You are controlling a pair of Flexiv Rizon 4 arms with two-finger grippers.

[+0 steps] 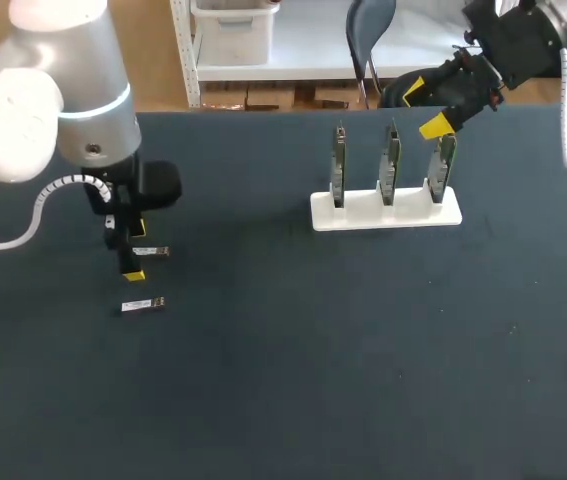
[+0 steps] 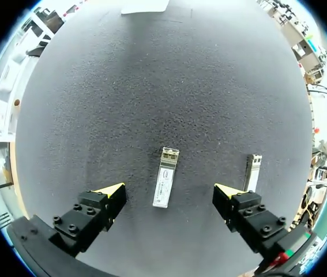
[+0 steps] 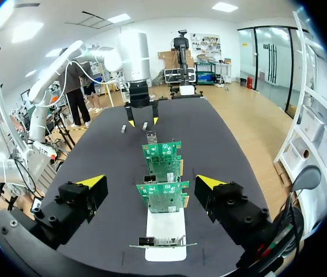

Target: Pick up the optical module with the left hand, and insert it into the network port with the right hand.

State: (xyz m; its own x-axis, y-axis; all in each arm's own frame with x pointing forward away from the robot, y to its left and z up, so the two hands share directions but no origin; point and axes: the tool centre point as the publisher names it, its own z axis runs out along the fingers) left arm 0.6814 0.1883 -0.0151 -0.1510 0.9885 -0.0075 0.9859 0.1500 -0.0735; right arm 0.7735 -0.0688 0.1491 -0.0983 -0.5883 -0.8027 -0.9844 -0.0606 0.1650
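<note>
Two silver optical modules lie on the dark table. One module (image 2: 165, 178) (image 1: 151, 251) lies on the mat below and between the open fingers of my left gripper (image 2: 169, 193) (image 1: 125, 250), untouched. The other module (image 2: 252, 172) (image 1: 143, 305) lies just outside one finger. My right gripper (image 3: 150, 183) (image 1: 429, 108) hovers open above the end of a white holder (image 1: 385, 212) (image 3: 166, 254) that carries three upright green network cards (image 3: 163, 196) (image 1: 389, 160). Nothing is between its fingers. In the right wrist view, my left gripper (image 3: 142, 121) shows far ahead.
The dark mat (image 1: 313, 350) stretches wide and bare in front of the holder and between the two arms. The table's far edge runs just behind the holder.
</note>
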